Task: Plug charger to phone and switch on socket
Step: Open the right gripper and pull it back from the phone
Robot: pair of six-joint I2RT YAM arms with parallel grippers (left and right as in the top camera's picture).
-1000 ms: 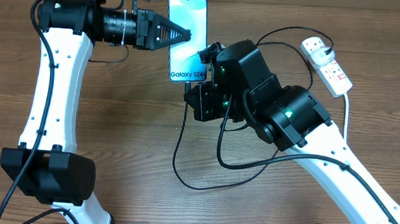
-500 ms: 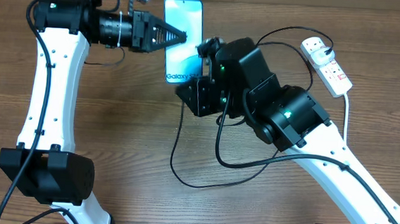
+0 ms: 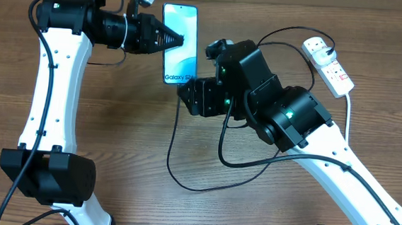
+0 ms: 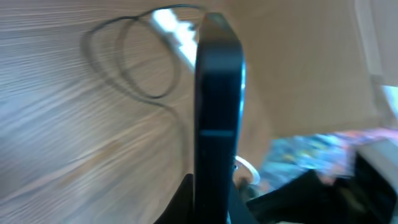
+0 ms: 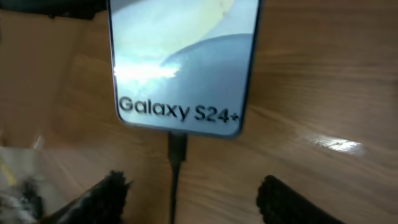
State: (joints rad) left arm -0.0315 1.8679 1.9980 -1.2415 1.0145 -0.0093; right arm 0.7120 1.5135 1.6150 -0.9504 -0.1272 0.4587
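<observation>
Since a second ago the Galaxy S24+ phone [image 3: 179, 43] has slid left, dragging the charger cable [image 3: 182, 176] along. Its connector [image 5: 176, 148] meets the phone's port between the right gripper's [image 5: 196, 196] spread fingers. Beyond, the left gripper [image 3: 183, 39] pinches the phone. Farthest lies the power strip [image 3: 330, 61]. More sliding could yank the unheld connector out.

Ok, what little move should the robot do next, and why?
Probably draw the right claw back from the phone and start toward the socket. The charger tip looks seated in the phone's bottom edge, the right claw is open and not touching it, and the left claw grips the phone, so the switch seems to be what is left.
</observation>
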